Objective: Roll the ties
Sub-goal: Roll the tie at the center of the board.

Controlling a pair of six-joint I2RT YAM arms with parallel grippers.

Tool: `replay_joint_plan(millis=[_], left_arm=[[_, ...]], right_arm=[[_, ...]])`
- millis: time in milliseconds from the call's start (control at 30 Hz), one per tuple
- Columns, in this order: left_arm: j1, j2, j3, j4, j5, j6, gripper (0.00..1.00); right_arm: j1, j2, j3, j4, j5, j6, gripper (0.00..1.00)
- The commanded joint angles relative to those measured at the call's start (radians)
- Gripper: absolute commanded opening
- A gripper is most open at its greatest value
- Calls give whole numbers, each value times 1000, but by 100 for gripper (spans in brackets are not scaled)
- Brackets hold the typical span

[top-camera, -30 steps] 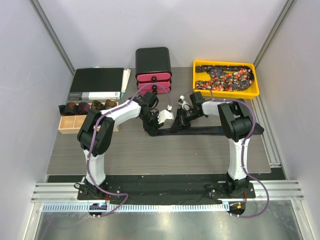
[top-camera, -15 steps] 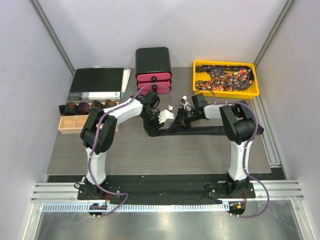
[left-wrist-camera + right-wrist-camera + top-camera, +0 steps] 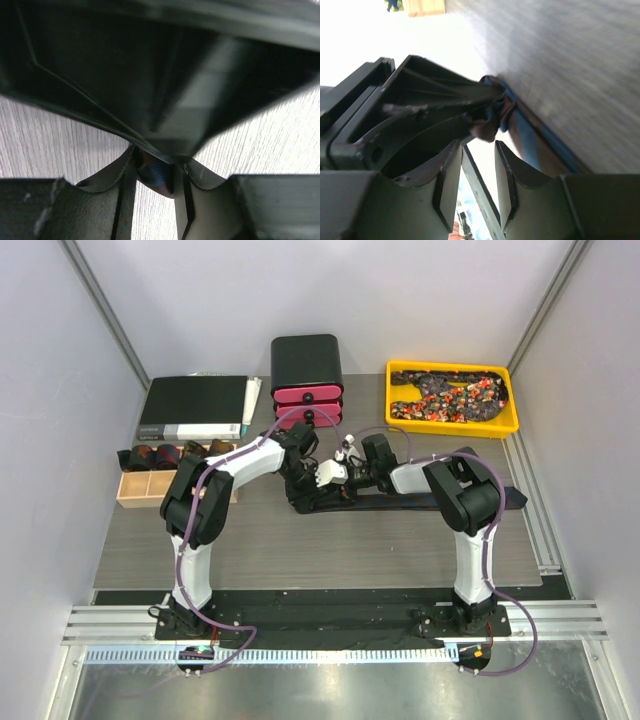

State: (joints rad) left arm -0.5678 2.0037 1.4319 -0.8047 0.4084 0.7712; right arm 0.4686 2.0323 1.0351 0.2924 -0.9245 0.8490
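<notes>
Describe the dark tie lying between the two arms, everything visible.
The tie is a long, narrow strip of dark navy woven fabric. It lies flat on the grey wood-grain table, running left to right beneath the right arm. The right wrist view shows a brownish inner face. Its left end is bunched into a small fold, apparently pinched in the left hand. The right hand sits open beside it, not gripping. Hardly any is rolled.

1 plain navy tie is lying flat on the counter, stretching rightward from its bunched left end. Speckled ties, red-orange on dark, are sitting heaped in the yellow tray. Small coiled ties are resting in the wooden box.
</notes>
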Motion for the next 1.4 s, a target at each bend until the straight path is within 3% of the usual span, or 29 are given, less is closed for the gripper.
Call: replay_joint_plan(millis=[0, 200, 400, 500, 700, 733, 867, 1000, 1100, 1267, 1333, 1367], left_arm=[[5, 33, -54, -34, -74, 22, 33], [5, 30, -57, -33, -66, 22, 33], [5, 32, -60, -28, -63, 22, 34], [5, 35, -60, -25, -65, 22, 34], [8, 29, -62, -18, -63, 13, 38], [9, 27, -64, -17, -62, 13, 41], [26, 6, -64, -14, -49, 0, 47], [58, -98, -97, 11, 64, -6, 61], [78, -245, -189, 112, 110, -18, 70], [126, -478, -338, 245, 178, -105, 76], [146, -543, -373, 298, 191, -148, 83], [147, -615, -402, 309, 194, -168, 92]], right_arm=[[11, 20, 13, 91, 21, 35, 40], [22, 29, 8, 89, 42, 28, 42], [28, 57, -27, 241, 24, 142, 40], [33, 65, -38, 255, 21, 157, 35], [31, 51, -26, 137, 44, 58, 7], [33, 52, -15, 92, 56, 38, 1], [25, 68, 22, -39, 90, -66, 1], [13, 77, 55, -139, 144, -166, 1], [10, 86, 78, -200, 173, -211, 1], [11, 85, 95, -259, 210, -260, 1], [11, 82, 98, -260, 216, -272, 1], [11, 77, 100, -260, 213, -274, 1]])
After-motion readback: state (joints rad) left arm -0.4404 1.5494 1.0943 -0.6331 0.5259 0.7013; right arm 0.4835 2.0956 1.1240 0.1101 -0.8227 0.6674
